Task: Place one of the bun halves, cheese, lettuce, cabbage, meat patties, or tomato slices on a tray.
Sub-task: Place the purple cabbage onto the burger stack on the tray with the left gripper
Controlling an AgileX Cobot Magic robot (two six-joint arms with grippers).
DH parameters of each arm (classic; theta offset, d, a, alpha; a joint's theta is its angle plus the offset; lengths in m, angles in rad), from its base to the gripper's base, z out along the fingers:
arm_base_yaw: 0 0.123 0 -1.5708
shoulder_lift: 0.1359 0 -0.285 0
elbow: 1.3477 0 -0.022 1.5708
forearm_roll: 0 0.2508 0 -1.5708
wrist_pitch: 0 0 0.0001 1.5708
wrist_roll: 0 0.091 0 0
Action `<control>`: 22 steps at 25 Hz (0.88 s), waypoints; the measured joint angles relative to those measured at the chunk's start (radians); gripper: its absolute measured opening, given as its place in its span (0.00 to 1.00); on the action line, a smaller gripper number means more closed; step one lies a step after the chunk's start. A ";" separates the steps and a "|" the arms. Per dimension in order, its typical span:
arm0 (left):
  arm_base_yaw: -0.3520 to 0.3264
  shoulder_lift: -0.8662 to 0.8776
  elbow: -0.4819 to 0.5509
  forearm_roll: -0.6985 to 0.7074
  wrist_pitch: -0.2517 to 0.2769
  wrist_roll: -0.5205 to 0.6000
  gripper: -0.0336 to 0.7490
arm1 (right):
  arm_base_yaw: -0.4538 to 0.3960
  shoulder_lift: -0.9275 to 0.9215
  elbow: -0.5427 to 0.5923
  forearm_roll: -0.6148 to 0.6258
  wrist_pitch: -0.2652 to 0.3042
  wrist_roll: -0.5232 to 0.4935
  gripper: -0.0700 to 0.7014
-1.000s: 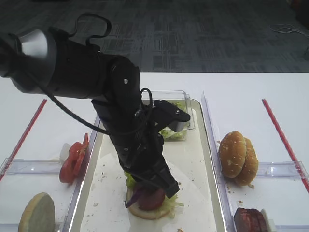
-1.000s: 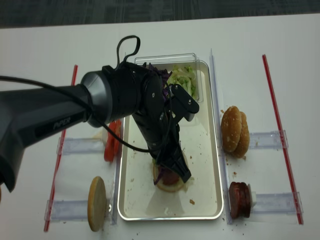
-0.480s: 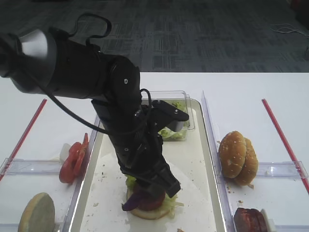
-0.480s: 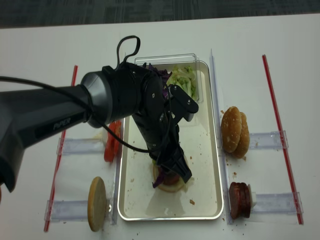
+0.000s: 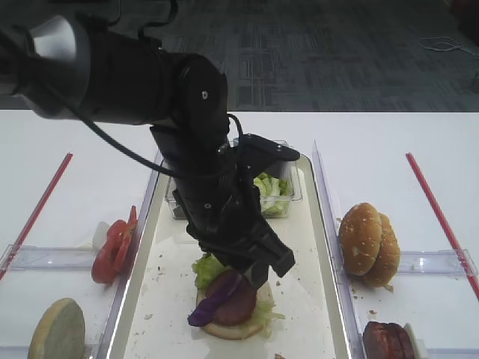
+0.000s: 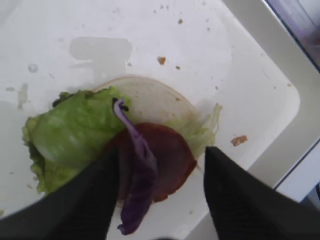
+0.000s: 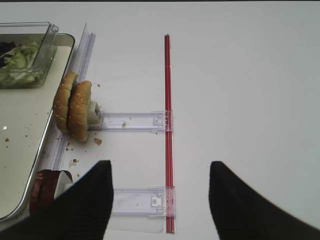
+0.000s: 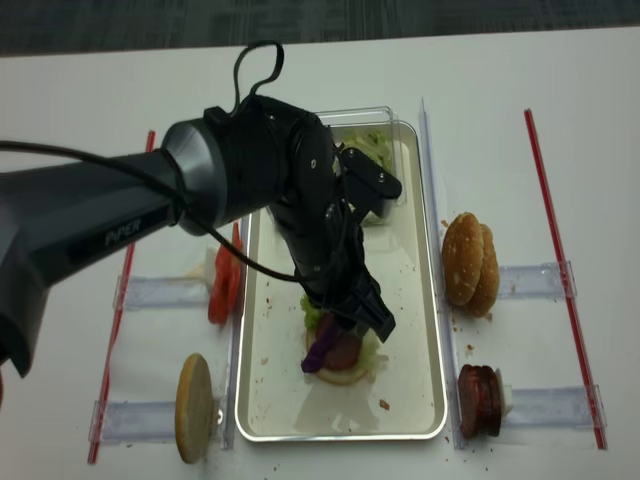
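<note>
While the left gripper (image 6: 157, 192) hung over the stack with its jaws spread and empty, 1 strip of cabbage (image 6: 135, 170) lay across the meat patty (image 6: 165, 160), lettuce (image 6: 70, 135) at its 11 o'clock, all on a bun half (image 6: 150, 100) in the tray (image 5: 299, 224). Lifting straight up looked wisest, sparing the strip. The right gripper (image 7: 160, 200) stood apart, empty.

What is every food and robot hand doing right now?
left gripper: open above the stack, holding nothing
right gripper: open, empty, over the table
purple cabbage strip: lying across the meat patty
meat patty: flat on the lettuce
lettuce: spread on the bottom bun half
bottom bun half: face up on the tray
tray: holding the stack
tomato slices: standing on edge beside the tray
spare buns: standing on edge
</note>
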 joint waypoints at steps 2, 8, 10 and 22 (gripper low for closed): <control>0.000 0.000 -0.030 0.008 0.028 -0.014 0.55 | 0.000 0.000 0.000 0.000 0.000 0.000 0.65; 0.000 0.002 -0.116 0.067 0.122 -0.073 0.55 | 0.000 0.000 0.000 0.000 0.000 0.000 0.65; 0.000 0.004 -0.146 0.081 0.159 -0.082 0.55 | 0.000 0.000 0.000 0.000 0.000 0.000 0.65; 0.036 0.005 -0.246 0.103 0.297 -0.114 0.55 | 0.000 0.000 0.000 0.000 0.000 0.000 0.65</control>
